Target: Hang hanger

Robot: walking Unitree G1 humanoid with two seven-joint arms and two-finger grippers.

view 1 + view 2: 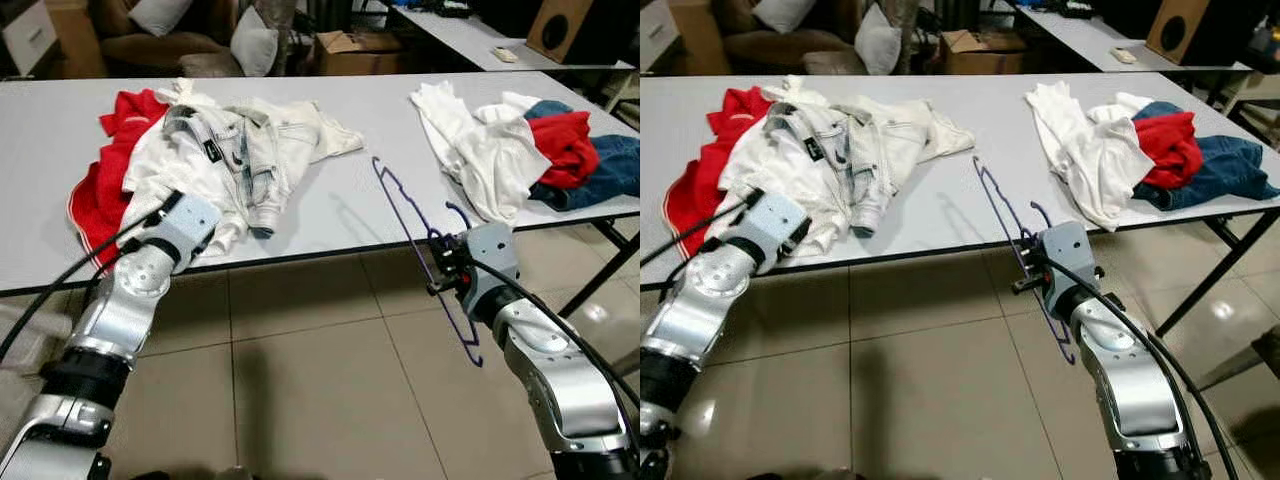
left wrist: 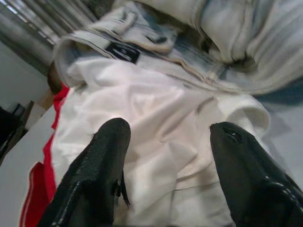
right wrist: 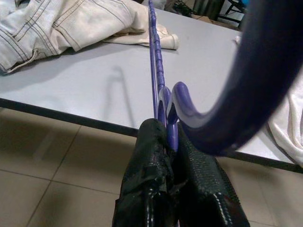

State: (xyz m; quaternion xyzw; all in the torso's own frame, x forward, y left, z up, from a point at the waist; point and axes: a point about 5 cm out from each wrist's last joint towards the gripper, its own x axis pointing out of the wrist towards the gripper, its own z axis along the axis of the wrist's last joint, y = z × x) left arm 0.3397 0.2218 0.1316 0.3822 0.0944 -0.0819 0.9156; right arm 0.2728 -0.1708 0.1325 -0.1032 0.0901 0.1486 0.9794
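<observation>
Right tool [image 3: 171, 137] tight around purple hanger [image 1: 405, 215]

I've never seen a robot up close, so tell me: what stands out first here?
The right gripper, shut on a thin purple plastic hanger, holds it at the near edge of the long white table. The left gripper, open, hovers over a heap of white and pale denim clothes on the table's left side.
</observation>
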